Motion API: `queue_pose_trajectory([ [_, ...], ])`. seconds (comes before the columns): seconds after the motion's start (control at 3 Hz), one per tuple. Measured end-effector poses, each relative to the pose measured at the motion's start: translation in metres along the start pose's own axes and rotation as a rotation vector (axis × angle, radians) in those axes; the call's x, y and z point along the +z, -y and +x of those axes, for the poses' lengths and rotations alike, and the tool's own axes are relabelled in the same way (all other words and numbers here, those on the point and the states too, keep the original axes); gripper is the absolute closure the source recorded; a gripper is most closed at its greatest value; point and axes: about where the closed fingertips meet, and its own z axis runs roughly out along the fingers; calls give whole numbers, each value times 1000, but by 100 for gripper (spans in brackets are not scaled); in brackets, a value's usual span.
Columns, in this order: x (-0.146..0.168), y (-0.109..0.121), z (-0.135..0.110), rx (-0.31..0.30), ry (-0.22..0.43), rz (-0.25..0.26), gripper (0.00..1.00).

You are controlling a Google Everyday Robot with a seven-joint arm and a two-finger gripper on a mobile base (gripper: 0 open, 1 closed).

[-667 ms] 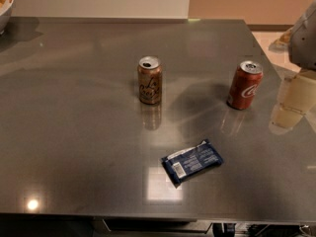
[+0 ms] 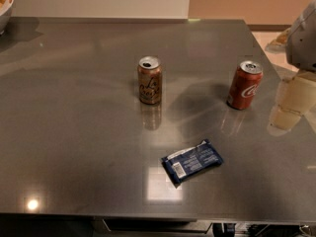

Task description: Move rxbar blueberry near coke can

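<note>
The rxbar blueberry (image 2: 192, 161) is a dark-blue flat wrapper with white label patches, lying on the grey table (image 2: 74, 132) near its front edge. The coke can (image 2: 244, 85), red with white script, stands upright to the right of centre, up and to the right of the bar with a clear gap between them. My gripper (image 2: 292, 103) is a cream-coloured piece at the right edge of the view, below a grey-white arm part (image 2: 303, 36). It hangs to the right of the coke can, apart from it and far from the bar, holding nothing I can see.
A brown-gold can (image 2: 149, 80) with dark script stands upright near the table's middle, left of the coke can. A white bowl (image 2: 4, 4) shows at the far left corner. The table's front edge runs along the bottom and its right edge slants behind the arm.
</note>
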Motion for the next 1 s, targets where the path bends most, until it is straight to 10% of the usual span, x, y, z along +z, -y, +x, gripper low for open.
queue_pose_trajectory([
  [1.0, 51, -48, -60, -262, 95, -155, 0],
])
